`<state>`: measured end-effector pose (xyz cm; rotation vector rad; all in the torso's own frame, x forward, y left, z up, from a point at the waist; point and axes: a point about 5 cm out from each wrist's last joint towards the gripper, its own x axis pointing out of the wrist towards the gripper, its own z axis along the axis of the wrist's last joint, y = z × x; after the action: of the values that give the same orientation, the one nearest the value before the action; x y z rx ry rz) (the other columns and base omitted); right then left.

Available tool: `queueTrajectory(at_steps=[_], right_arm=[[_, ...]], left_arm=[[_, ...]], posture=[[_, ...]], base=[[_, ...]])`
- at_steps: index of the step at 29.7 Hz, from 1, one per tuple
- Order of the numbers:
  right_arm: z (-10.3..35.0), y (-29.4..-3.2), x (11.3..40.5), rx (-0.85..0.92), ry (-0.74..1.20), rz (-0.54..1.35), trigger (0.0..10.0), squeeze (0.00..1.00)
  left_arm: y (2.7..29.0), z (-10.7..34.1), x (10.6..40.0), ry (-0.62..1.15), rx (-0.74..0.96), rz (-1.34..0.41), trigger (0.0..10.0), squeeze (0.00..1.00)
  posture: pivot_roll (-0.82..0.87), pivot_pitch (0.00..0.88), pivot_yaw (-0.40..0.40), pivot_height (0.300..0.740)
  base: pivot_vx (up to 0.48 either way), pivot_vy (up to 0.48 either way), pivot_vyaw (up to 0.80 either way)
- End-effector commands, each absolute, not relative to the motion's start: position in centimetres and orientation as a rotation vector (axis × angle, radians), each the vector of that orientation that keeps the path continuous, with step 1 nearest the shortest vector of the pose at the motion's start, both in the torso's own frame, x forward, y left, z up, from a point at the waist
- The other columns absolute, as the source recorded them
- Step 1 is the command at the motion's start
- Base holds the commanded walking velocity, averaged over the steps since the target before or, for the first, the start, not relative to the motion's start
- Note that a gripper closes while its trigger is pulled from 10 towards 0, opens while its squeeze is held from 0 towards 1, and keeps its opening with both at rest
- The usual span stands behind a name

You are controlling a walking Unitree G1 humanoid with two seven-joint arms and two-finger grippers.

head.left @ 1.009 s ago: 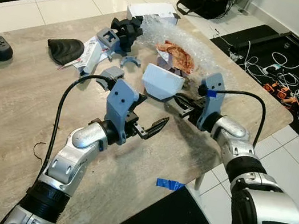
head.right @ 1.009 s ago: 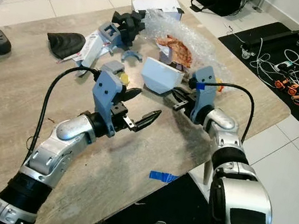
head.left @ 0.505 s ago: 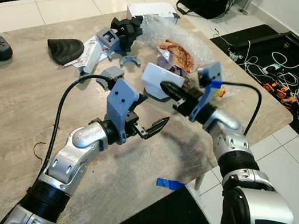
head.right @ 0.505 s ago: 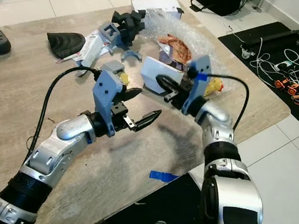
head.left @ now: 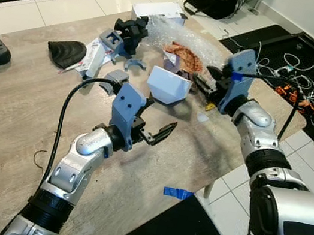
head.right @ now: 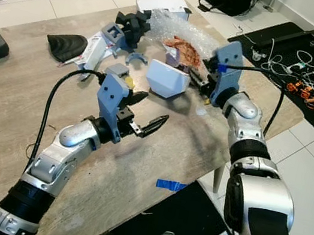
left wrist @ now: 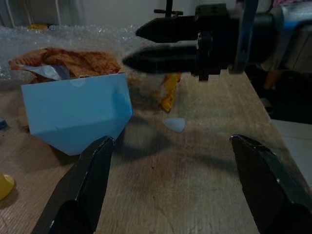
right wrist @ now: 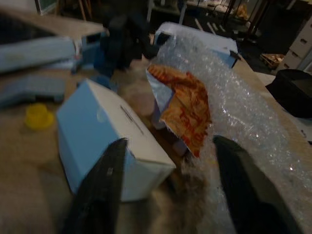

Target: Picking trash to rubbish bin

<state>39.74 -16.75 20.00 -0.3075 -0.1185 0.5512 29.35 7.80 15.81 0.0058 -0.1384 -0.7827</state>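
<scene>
Wooden tabletop [head.left: 13, 104], far-right corner: crisp packet [head.left: 183, 57] on bubble wrap [head.left: 200, 47], light, crinkly; we'd pinch its edge. Right end effector [head.left: 201, 90] spread beside it; left end effector [head.left: 158, 127] spread.

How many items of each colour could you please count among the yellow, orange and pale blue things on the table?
Yellow: 2, round yellow plastic cap and yellow wrapper
Orange: 1, crumpled orange foil wrapper
Pale blue: 3, pale blue cardboard box, plastic bracket and curved plastic piece
Total: 6
</scene>
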Motion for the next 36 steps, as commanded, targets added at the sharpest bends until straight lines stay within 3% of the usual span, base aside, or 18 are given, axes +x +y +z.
queueTrajectory(at_steps=[1, 12, 14, 15, 16, 17, 18, 24, 30, 36], right_arm=[[19.8, -16.8, 39.8, -0.34, -0.096, 0.561, 10.0, 1.0], [20.3, -16.6, 40.0, -0.37, -0.101, 0.547, 10.0, 1.0], [20.1, -16.4, 40.0, -0.365, -0.092, 0.571, 10.0, 0.95], [19.9, -16.2, 39.9, -0.35, -0.082, 0.594, 10.0, 0.47], [19.7, -16.0, 39.9, -0.34, -0.076, 0.609, 10.0, 0.47], [19.2, -15.6, 39.7, -0.319, -0.046, 0.661, 10.0, 0.0], [17.8, -14.8, 39.1, -0.294, 0.021, 0.775, 10.0, 0.0], [15.0, -13.6, 37.6, -0.281, 0.148, 1.0, 10.0, 0.0], [13.4, -13.1, 36.3, -0.265, 0.239, 1.166, 10.0, 0.0], [14.0, -12.4, 36.0, -0.225, 0.21, 1.256, 10.0, 0.0]], left_arm=[[8.0, 15.6, 29.1, -0.127, 0.001, -0.791, 10.0, 0.0], [8.1, 15.6, 28.8, -0.132, -0.003, -0.777, 10.0, 0.0], [8.1, 15.6, 28.9, -0.133, -0.003, -0.771, 10.0, 0.0], [8.1, 15.6, 28.9, -0.133, -0.002, -0.768, 10.0, 0.0], [8.1, 15.6, 28.9, -0.133, -0.002, -0.766, 10.0, 0.0], [8.2, 15.6, 28.9, -0.133, -0.001, -0.764, 10.0, 0.0], [8.2, 15.6, 28.9, -0.132, 0.0, -0.762, 10.0, 0.0], [8.2, 15.6, 28.9, -0.131, 0.002, -0.757, 10.0, 0.0], [8.3, 15.6, 29.0, -0.13, 0.006, -0.753, 10.0, 0.0], [8.3, 15.7, 29.0, -0.132, 0.007, -0.753, 10.0, 0.0]], posture=[[-0.03, 0.121, -0.004, 0.74], [-0.03, 0.139, -0.011, 0.74], [-0.03, 0.14, -0.011, 0.74], [-0.02, 0.141, -0.012, 0.74], [-0.02, 0.141, -0.012, 0.74], [-0.02, 0.141, -0.012, 0.74], [-0.02, 0.141, -0.012, 0.74], [-0.02, 0.141, -0.012, 0.74], [-0.02, 0.139, -0.008, 0.74], [-0.02, 0.135, -0.002, 0.74]], base=[[0.0, 0.0, 0.0], [0.0, 0.0, 0.0], [0.0, 0.0, 0.0], [0.0, 0.0, 0.0], [0.0, 0.0, 0.0], [0.0, 0.0, 0.0], [0.0, 0.0, 0.0], [0.0, 0.0, 0.0], [0.0, 0.0, 0.0], [0.0, 0.0, 0.0]])
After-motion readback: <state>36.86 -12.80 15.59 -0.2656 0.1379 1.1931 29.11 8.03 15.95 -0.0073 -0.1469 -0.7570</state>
